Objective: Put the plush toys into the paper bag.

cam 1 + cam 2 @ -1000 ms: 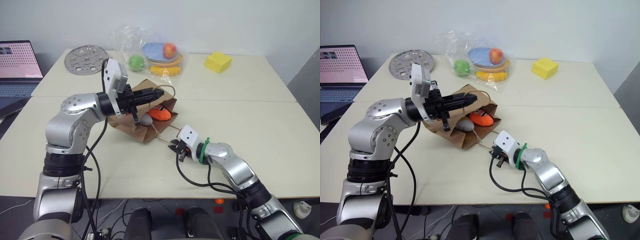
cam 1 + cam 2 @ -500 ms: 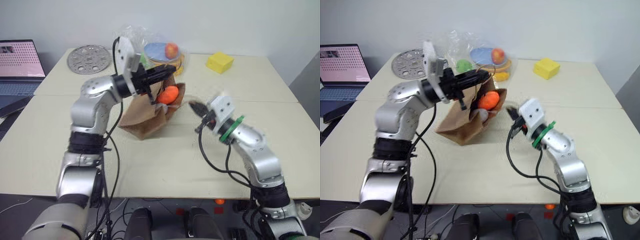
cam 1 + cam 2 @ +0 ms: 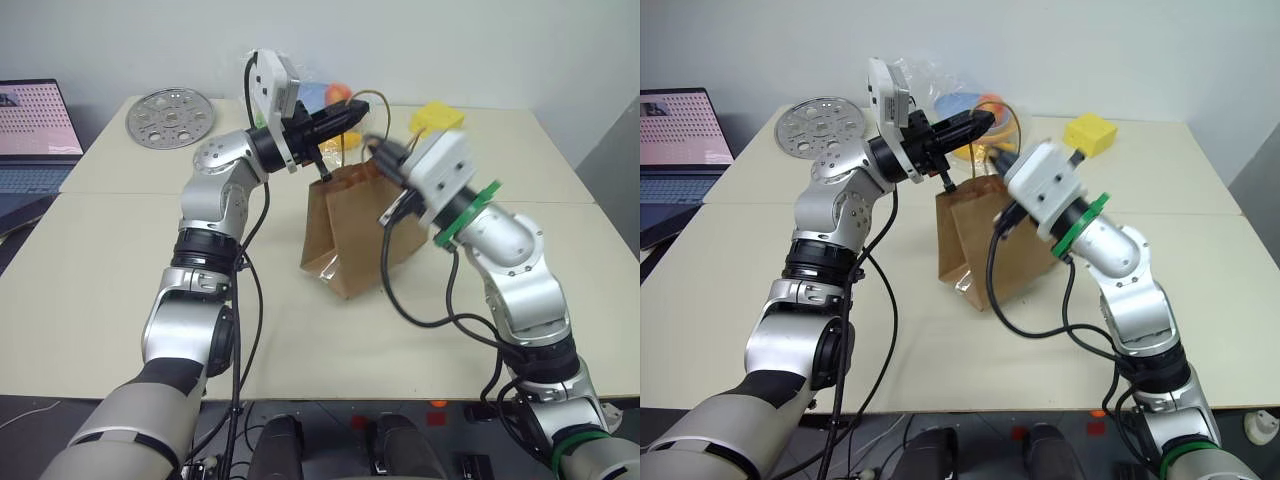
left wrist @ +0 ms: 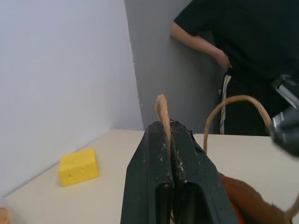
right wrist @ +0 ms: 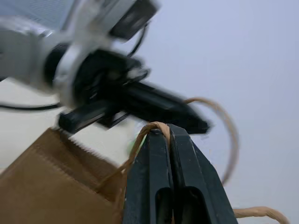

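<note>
The brown paper bag (image 3: 352, 235) stands upright near the middle of the table, its mouth pulled up by both handles. My left gripper (image 3: 352, 112) reaches in from the left above the bag and is shut on one twisted handle loop (image 4: 162, 108). Just right of it, my right gripper (image 3: 376, 147) is shut on the other handle (image 5: 150, 127) at the bag's top edge. In the head views the plush toys are hidden inside the bag. A sliver of orange (image 4: 234, 215) shows in the bag's mouth in the left wrist view.
A yellow block (image 3: 437, 117) lies at the back right, and a clear plastic bag of fruit (image 3: 336, 94) sits behind my left gripper. A perforated metal disc (image 3: 170, 118) is at the back left, a laptop (image 3: 35, 130) beyond the table's left edge. A person (image 4: 243, 46) stands beyond the table.
Both grippers rose with the handles, pulling the bag from lying on its side to standing upright. The orange and pale toys seen at its mouth have dropped out of sight.
</note>
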You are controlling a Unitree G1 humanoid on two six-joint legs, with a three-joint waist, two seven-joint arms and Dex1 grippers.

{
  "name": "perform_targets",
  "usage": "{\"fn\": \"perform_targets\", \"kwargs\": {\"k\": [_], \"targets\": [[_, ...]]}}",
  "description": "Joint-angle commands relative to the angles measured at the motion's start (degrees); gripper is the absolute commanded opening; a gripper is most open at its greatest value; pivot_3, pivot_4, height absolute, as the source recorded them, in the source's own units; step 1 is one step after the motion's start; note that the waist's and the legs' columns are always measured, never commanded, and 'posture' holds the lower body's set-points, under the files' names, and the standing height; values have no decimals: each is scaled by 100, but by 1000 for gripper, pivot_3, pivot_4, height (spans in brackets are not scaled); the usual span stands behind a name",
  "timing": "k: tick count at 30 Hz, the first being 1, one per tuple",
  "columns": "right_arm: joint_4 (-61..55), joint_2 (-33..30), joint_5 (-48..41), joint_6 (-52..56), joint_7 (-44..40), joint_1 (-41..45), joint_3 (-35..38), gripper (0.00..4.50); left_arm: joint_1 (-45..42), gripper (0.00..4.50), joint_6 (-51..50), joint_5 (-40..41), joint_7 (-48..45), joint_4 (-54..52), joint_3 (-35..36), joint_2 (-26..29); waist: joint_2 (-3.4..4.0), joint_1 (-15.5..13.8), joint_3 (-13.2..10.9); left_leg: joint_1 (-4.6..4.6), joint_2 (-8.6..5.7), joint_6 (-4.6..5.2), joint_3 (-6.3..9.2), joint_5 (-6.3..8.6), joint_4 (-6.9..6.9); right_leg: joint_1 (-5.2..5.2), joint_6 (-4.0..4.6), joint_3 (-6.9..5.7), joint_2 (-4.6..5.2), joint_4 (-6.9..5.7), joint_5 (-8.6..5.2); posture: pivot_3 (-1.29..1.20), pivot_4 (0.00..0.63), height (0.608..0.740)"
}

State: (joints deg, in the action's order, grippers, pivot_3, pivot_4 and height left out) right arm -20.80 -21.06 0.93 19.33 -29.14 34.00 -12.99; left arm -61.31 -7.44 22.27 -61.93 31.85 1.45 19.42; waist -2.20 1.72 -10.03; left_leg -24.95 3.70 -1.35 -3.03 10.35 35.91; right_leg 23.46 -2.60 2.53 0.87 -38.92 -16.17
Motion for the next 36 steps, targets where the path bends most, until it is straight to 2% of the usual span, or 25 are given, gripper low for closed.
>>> {"fn": "perform_targets", "kwargs": {"k": [1,4,7,13,15,18,20,21,23,27,29,36], "targets": [[37,-17,-183,597,-258,-47,-70,15,366,0,-242,-21,-182,-422,-23,256,0,17,0,0,0,0,-1,0,2,0,0,1,2,-4,0,0,150,740],[-4,-29,-271,871,-365,-57,-53,15,571,0,-549,98,-258,-765,10,380,2,6,-2,0,3,0,2,-1,5,4,1,-2,1,-9,0,0,150,740],[-138,-178,-457,973,-504,-63,168,597,916,584,-1100,287,-396,-1472,55,725,2,5,-2,-1,2,0,4,-1,8,2,1,-2,1,-8,0,0,150,740],[-486,-749,-1213,1367,-1077,166,801,2641,1489,2318,-1677,483,111,-2546,631,1521,2,1,-2,1,0,-1,-1,-1,7,0,0,0,10,-5,0,0,150,740],[-683,-879,-2054,1981,-1325,454,1355,3346,2185,2904,-1982,589,223,-3334,951,1938,6,35,-4,2,1,0,0,-1,7,1,0,-2,9,-6,0,0,150,740],[-852,-995,-3330,3017,-1477,819,2038,4384,3006,3764,-2229,756,392,-4114,1194,2217,7,54,-5,8,7,0,-5,0,-1,0,1,1,15,-8,0,0,150,740],[-878,-1190,-4303,3875,-1506,1056,2499,4500,3537,4357,-2281,847,529,-4529,1222,2172,7,7,-4,9,9,-1,3,0,-3,-3,1,-9,18,-8,0,0,150,740],[-863,-1257,-4661,4191,-1446,1154,2686,4500,3740,4472,-2257,842,568,-4678,1198,2162,6,-15,-4,8,10,-1,8,0,-3,-4,4,-14,18,-7,-1,0,150,740],[-696,-1299,-5324,4813,-1079,1373,3104,4500,4034,4472,-2229,866,737,-4908,1167,2022,6,-44,-4,9,17,-1,16,0,-1,-14,17,-17,33,-6,-8,0,150,740],[-559,-1960,-6052,5620,-965,1299,3506,4500,4187,4472,-1806,515,1140,-4925,763,1498,5,-86,-3,9,7,1,-6,-1,10,-22,26,-3,59,8,-13,0,150,740],[-567,-2164,-6344,5819,-844,1225,3622,4500,4121,4472,-1596,371,1292,-4703,638,1286,4,-93,-3,8,-2,5,-28,-3,11,-21,49,2,86,16,-26,0,150,740],[-1040,-2314,-6975,5822,-172,757,3629,4500,3638,4472,-676,-170,1681,-3632,211,560,1,-61,-1,4,-12,8,-39,-4,12,-21,-5,10,71,34,5,0,150,740]]}}
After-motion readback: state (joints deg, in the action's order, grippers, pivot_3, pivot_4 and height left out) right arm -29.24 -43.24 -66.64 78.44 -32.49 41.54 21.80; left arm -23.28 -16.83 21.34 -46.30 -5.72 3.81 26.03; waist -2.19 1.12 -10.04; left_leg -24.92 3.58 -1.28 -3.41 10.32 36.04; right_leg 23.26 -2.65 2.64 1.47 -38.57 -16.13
